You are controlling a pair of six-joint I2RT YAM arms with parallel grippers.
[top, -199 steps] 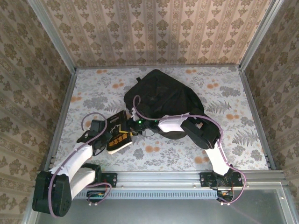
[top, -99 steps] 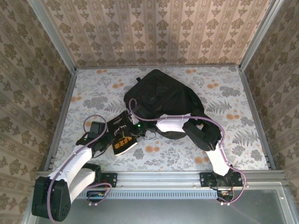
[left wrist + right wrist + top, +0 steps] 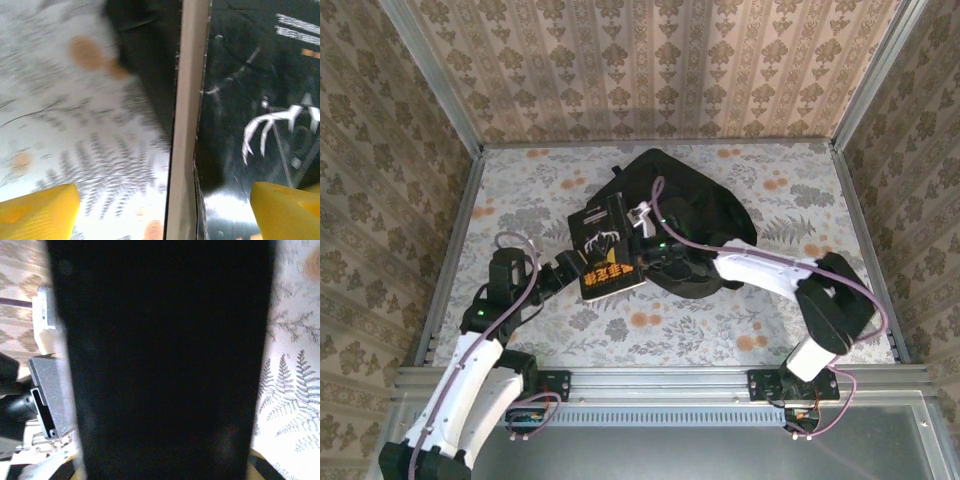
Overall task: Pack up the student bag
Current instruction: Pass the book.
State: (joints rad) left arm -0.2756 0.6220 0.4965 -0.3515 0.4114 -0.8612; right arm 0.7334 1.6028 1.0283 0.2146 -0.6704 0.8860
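The right end effector (image 3: 642, 243) pinches the black book (image 3: 604, 252) at its right edge. The left end effector (image 3: 565, 272) stands spread about the book's left edge.

The backpack (image 3: 700, 205) lies on the surface (image 3: 520, 200), directly right of and beyond the book and nearer the right arm. The book's long axis runs near to far.

The cover carries orange characters, too small to read, and a white antler-like drawing.

Book (image 3: 608, 252) left of student bag (image 3: 695, 200), left pincer (image 3: 563, 273) beside book

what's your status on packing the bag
Left end effector open around the edge of the black-covered book with orange lettering. Right end effector shut on that book, beside the large black fabric backpack. Nothing seen in the way.
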